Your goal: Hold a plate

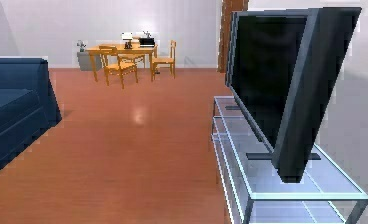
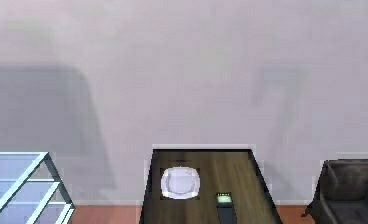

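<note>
Against the far grey wall [image 2: 192, 70], on a dark rectangular wooden bench [image 2: 244, 175], I see the squarish white plate [image 2: 180, 183] lying flat, left of centre. I cannot tell the jaws' state, nor which way the plate lies from them.

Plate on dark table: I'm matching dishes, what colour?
A white squarish plate, clearest in the arm side view.

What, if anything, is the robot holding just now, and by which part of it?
That cannot be told here. The white plate lies flat on the dark wooden table.
</note>
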{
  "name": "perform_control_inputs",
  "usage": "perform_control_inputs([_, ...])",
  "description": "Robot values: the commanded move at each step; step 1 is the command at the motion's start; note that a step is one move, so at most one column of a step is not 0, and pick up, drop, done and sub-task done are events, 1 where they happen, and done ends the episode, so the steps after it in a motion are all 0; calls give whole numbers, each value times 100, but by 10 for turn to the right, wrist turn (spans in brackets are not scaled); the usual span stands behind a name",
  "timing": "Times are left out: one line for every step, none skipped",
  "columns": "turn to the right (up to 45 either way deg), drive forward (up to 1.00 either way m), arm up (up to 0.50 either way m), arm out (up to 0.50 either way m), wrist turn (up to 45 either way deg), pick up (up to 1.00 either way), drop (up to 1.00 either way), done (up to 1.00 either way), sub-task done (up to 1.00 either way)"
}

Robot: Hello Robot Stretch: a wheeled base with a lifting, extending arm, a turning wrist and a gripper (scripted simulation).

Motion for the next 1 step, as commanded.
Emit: perform_control_inputs([0,0,50,0,0,0,0,0,0])
